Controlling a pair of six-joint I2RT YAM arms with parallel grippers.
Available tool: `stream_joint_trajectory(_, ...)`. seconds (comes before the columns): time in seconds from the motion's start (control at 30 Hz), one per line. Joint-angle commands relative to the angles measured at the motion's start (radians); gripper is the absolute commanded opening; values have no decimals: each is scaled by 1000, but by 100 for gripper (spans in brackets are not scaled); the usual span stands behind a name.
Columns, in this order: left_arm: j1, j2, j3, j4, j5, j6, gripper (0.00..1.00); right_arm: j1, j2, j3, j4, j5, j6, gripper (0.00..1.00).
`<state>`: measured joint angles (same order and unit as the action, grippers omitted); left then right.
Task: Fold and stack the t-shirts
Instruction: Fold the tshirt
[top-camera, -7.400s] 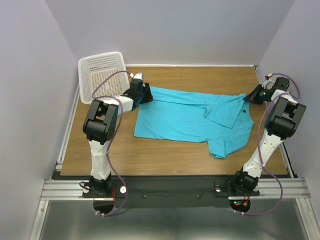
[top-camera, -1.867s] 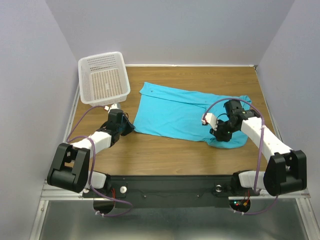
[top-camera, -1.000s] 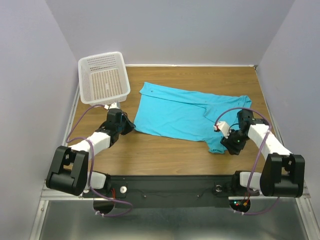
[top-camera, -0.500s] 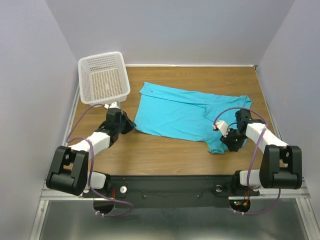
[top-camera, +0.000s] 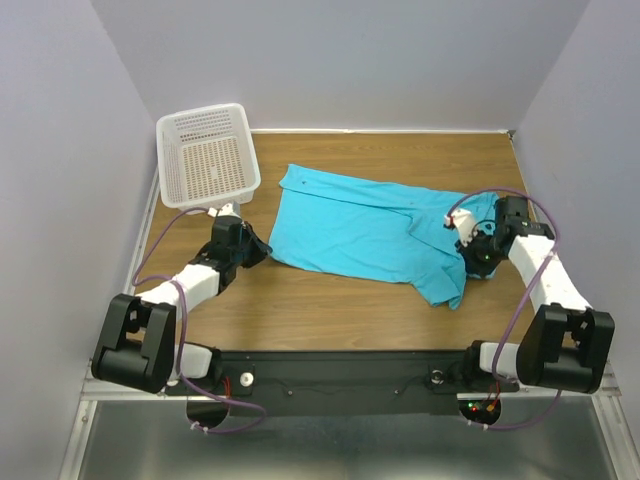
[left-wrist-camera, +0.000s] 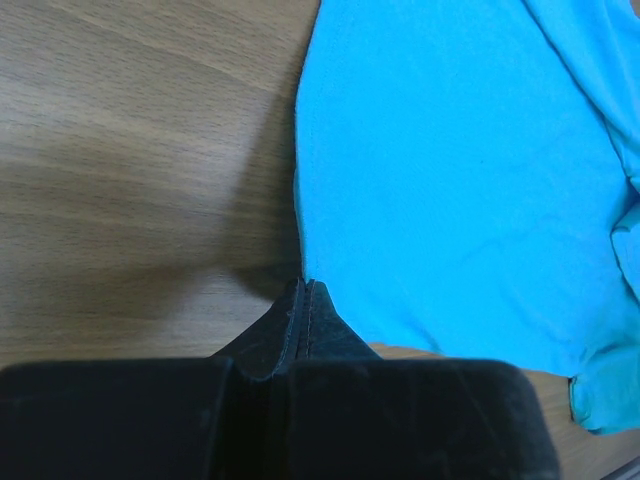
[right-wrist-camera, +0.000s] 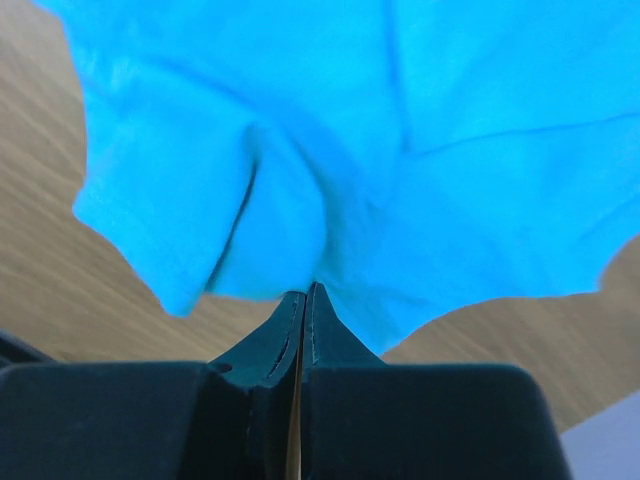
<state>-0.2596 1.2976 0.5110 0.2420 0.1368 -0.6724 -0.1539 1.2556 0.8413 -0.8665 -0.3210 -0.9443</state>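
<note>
The wooden bench (top-camera: 330, 300) carries a turquoise shirt (top-camera: 360, 225) spread across its middle and a white slotted basket (top-camera: 207, 155) at its far-left corner.

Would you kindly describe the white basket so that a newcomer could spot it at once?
Find the wooden table, then its far left corner. There sits a white basket, rigid and full of holes, unlike the soft turquoise shirt nearby.
</note>
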Motion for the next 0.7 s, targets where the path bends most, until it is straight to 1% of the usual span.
stream_joint_trajectory(0.0,10,-43,27,11,9,19,0,-19,24,96,-43,-99,39,1)
stream_joint_trajectory(0.3,20,-66,37,0,18,20,0,-55,94,148,-37,-125,81,1)
stream_joint_trajectory(0.53,31,-90,44,-21,15,22,0,-199,102,179,-34,-191,79,1)
stream_joint_trajectory(0.67,39,-96,47,-26,20,20,0,-236,107,174,-26,-204,78,1)
